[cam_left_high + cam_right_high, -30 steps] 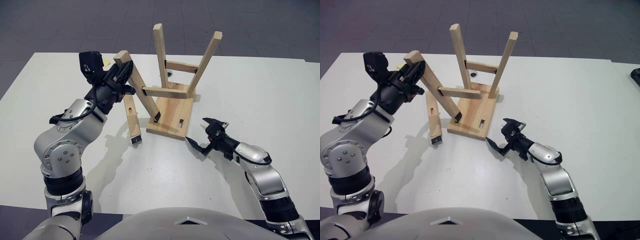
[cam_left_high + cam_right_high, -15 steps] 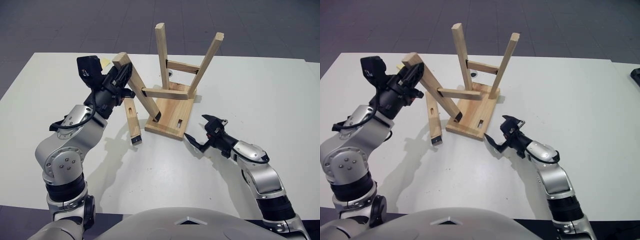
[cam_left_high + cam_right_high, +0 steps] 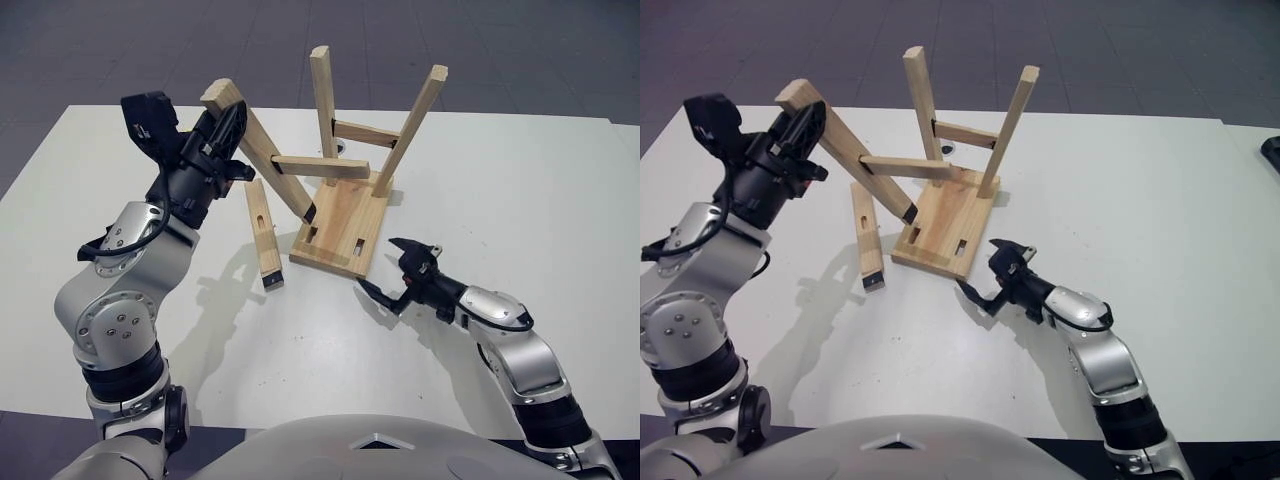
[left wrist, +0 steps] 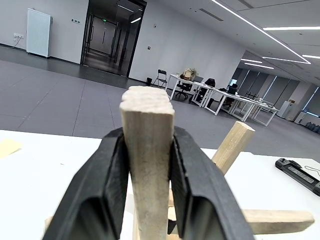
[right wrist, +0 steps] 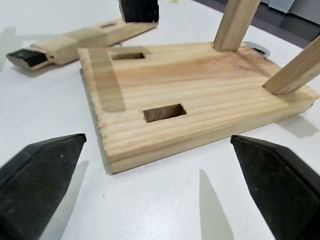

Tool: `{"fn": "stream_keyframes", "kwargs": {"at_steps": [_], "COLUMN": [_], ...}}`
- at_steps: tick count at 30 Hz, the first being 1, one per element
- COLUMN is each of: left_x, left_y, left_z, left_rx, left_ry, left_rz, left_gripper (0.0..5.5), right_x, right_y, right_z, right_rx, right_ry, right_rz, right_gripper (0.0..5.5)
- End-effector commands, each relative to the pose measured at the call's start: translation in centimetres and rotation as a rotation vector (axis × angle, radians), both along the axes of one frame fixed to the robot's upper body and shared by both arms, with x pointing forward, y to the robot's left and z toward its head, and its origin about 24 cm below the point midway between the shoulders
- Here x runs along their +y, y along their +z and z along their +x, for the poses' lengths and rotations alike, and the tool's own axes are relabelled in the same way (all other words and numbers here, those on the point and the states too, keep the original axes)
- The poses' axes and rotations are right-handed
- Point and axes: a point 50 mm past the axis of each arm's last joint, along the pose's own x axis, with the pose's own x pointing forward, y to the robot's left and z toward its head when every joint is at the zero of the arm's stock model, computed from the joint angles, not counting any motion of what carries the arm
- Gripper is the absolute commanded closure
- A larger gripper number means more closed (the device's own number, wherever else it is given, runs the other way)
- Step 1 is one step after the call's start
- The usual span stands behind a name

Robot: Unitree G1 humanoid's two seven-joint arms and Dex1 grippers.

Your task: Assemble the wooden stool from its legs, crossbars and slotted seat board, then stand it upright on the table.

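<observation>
Lifted up and toward the robot's left over the last second, the slanted leg [image 3: 262,160] now has its dark lower tip hanging just above the seat board [image 3: 340,225] instead of resting on it. The side crossbar [image 3: 320,167] has risen with it. The right gripper [image 3: 382,268] has crept closer to the board's near corner, and the board has turned slightly on the table [image 3: 520,200].

From the head, the left gripper [image 3: 215,140] pinches the slanted leg near its top. Two upright legs [image 3: 322,110] stand in the far slots, joined by a rear crossbar [image 3: 365,133]. A loose leg [image 3: 263,235] lies flat beside the board.

At the left wrist, the pads [image 4: 100,190] press both sides of the leg's end.

At the right wrist, the fingers [image 5: 40,160] are spread wide on either side of the board's near edge, not touching it, and both near slots [image 5: 164,112] look empty.

I judge that this leg still has to be seated, probably with the board steadied first.
</observation>
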Motion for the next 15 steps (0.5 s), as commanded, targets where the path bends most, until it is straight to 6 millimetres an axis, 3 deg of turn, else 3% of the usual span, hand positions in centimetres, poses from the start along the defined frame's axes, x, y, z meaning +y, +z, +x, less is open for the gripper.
{"fn": "stream_keyframes", "kwargs": {"at_steps": [1,6,15], "left_x": [0.0,0.2,-0.5], "left_y": [0.3,-0.1,-0.9], "left_z": [0.2,0.2,0.4], "left_rx": [-0.014,-0.001,0.018], "left_ry": [-0.004,0.001,0.022], "left_rz": [0.018,0.034,0.002], "left_gripper": [4.47,4.47,4.47], "right_x": [0.1,0.2,0.6], "right_y": [-0.5,-0.3,-0.2], "right_z": [1.3,2.6,3.0], "right_rx": [-0.011,-0.043,-0.062], "right_ry": [-0.037,-0.083,-0.086], "right_rz": [-0.048,-0.044,-0.032], "right_gripper": [0.1,0.1,0.1]}}
